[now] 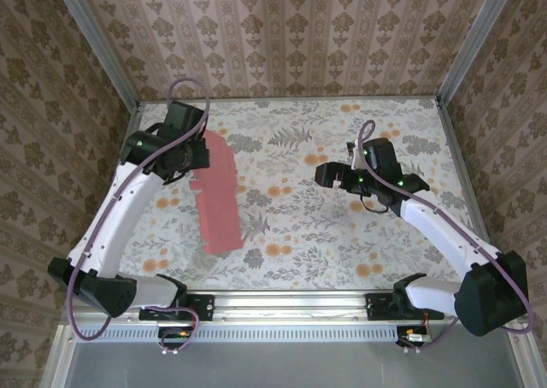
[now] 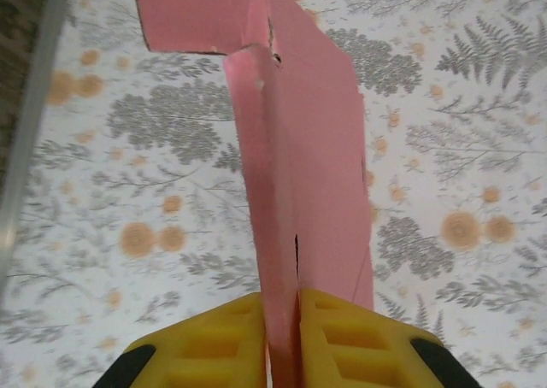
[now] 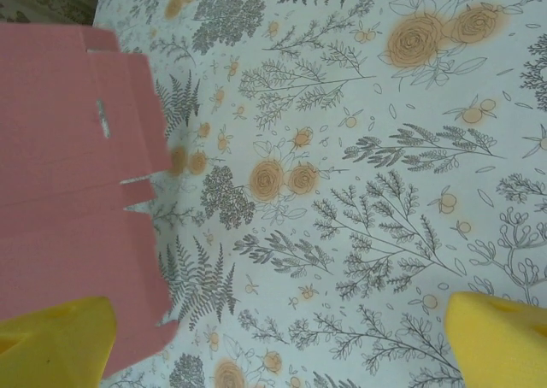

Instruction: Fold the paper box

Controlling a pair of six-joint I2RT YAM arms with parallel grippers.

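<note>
Your left gripper pinches one edge of the paper box, a mostly flat sheet over the left of the bench; your right gripper hangs wide open nearby. First fold, I'd judge: next, lay the sheet down flat

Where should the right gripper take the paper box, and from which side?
On the paper box, probably the long tabbed edge toward its near end, coming in from the robot's right: the left gripper pinches the far end, and that free edge faces the open right gripper.
</note>
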